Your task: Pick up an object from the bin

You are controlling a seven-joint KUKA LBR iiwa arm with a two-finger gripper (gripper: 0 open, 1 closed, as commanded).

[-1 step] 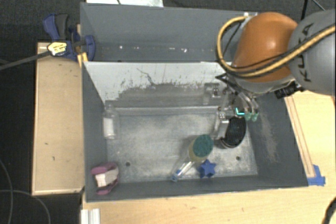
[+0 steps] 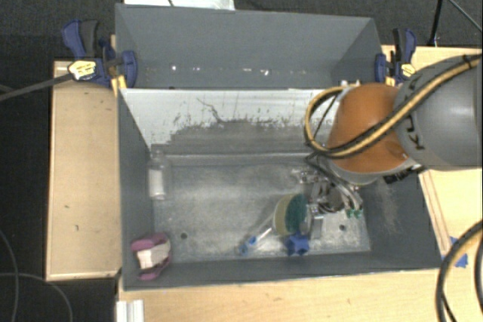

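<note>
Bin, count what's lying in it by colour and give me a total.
Pink: 1, the pink lump in the near-left corner.
Clear: 1, the clear vial by the left wall.
Green: 1, the green disc beside the gripper.
Blue: 2, the blue piece and the blue-tipped stick.
Total: 5, as far as the arm lets me see.

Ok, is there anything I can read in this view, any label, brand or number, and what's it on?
On the grey arm link: dark letters, the first looks like "K", the rest partly hidden and unreadable.
On the pink-and-white thing, the clear bottle and the green round thing by the tool: no legible print.
</note>
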